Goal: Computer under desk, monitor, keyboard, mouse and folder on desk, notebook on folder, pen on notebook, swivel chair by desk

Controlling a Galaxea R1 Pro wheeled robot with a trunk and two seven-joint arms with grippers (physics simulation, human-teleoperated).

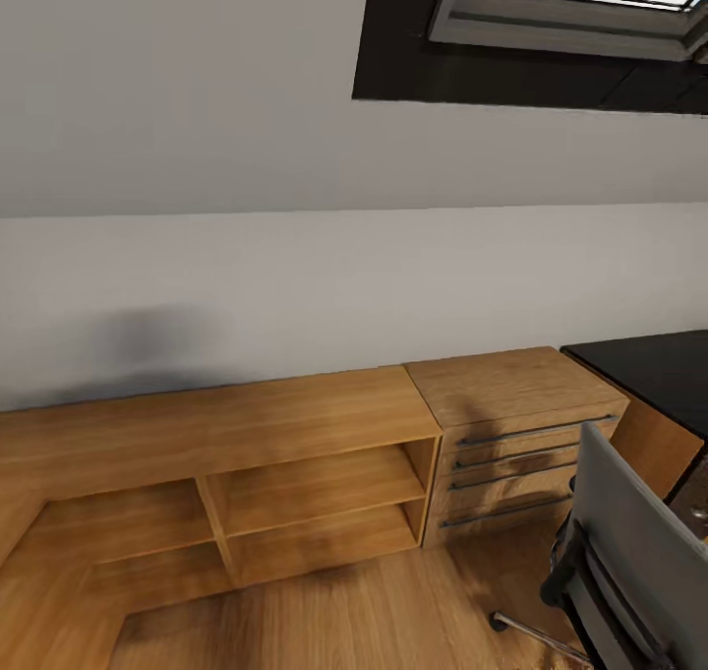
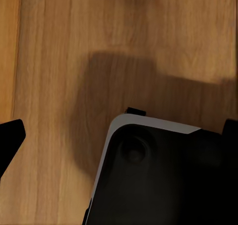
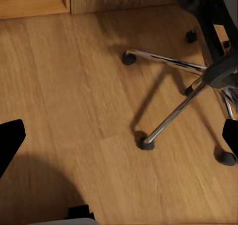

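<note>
swivel chair (image 1: pixel 639 562) at head view's lower right, beside drawer unit (image 1: pixel 516 434) and black desk (image 1: pixel 654 370), chrome legs on wood floor (image 3: pixel 74 86); left gripper (image 2: pixel 119 136) and right gripper (image 3: pixel 121 138) spread wide, holding nothing

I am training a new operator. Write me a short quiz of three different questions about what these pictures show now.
1. True or false: the swivel chair stands at the right of the head view, near the drawer cabinet.
2. How many drawer handles show on the drawer cabinet? A) two B) four C) six
3. Fill in: the open shelf unit stands on a ____ floor.

Key: 1 true; 2 B; 3 wooden.
</note>
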